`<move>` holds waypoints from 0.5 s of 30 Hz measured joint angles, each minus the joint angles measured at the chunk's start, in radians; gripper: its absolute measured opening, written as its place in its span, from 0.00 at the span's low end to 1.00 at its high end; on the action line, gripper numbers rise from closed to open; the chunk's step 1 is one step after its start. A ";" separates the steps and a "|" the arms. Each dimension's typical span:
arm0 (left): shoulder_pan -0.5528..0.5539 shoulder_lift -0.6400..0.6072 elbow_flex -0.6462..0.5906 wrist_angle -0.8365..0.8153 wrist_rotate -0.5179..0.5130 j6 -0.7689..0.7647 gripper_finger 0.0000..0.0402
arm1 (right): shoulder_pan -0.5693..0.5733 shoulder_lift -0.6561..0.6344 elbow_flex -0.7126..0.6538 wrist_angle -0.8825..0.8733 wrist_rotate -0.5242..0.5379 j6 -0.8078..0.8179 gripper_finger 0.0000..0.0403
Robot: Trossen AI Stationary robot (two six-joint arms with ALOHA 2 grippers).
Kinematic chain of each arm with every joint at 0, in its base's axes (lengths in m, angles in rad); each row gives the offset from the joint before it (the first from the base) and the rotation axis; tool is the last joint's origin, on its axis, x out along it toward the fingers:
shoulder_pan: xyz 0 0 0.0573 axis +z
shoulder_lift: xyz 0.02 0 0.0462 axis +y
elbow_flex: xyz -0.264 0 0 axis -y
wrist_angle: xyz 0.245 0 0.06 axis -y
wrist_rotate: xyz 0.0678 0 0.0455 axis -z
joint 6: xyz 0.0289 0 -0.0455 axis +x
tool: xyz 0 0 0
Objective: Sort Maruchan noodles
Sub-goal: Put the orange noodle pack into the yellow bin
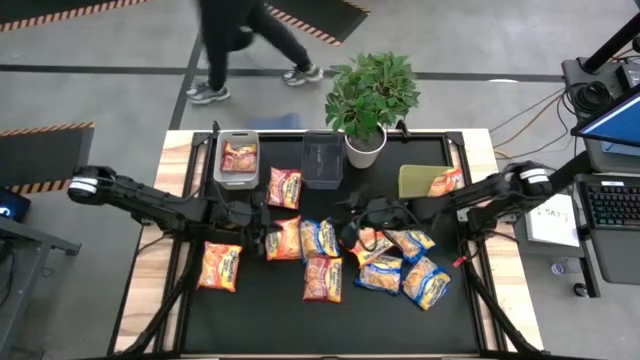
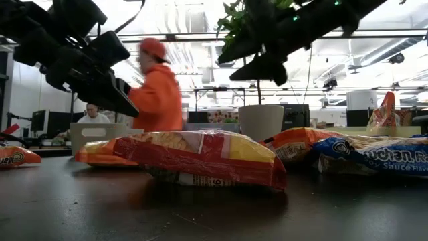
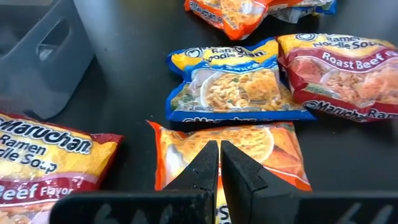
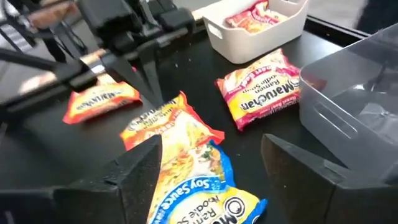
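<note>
Left fingers (image 3: 219, 163) clenched above an orange packet (image 3: 261, 152); right fingers (image 4: 211, 168) spread over a blue packet (image 4: 193, 186).

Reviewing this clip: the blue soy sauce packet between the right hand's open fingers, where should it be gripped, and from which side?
The blue soy sauce packet lies flat, one corner overlapping an orange packet. The right hand is probably best coming straight down, pinching across the narrow width at mid-length, clear of the overlap.

Grey concrete floor (image 1: 120, 100) around my worktop (image 1: 150, 300), hazard-striped mats (image 1: 40, 150) on it. Person in orange hoodie (image 2: 159, 90) walking behind, another seated at a monitor (image 2: 93, 115). Laptop (image 1: 612, 120) and keyboard (image 1: 612, 205) on side desk. Ceiling strip lights (image 2: 194, 17) overhead.
</note>
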 joint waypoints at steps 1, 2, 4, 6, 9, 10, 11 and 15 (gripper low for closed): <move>-0.005 0.000 0.000 0.000 0.000 -0.004 0.00 | 0.000 0.022 0.016 0.000 0.000 -0.013 0.67; -0.012 -0.001 0.000 -0.004 0.000 -0.010 0.00 | 0.000 0.040 0.031 0.001 -0.003 -0.016 0.68; -0.030 -0.003 0.000 -0.021 0.001 -0.034 0.00 | -0.006 0.077 0.065 -0.001 -0.034 -0.017 0.68; -0.053 -0.006 0.000 -0.071 0.005 -0.076 0.00 | -0.015 0.114 0.102 0.002 -0.079 -0.017 0.68; -0.096 -0.005 0.001 -0.107 0.024 -0.154 0.00 | -0.030 0.171 0.163 -0.007 -0.128 -0.014 0.67; -0.112 -0.003 0.001 -0.105 0.028 -0.178 0.00 | -0.035 0.187 0.185 -0.021 -0.134 -0.011 0.66; -0.131 0.001 0.001 -0.103 0.027 -0.198 0.00 | -0.040 0.203 0.209 -0.046 -0.141 -0.008 0.66; -0.215 0.014 0.001 -0.098 0.027 -0.260 0.00 | -0.064 0.265 0.312 -0.157 -0.151 0.016 0.65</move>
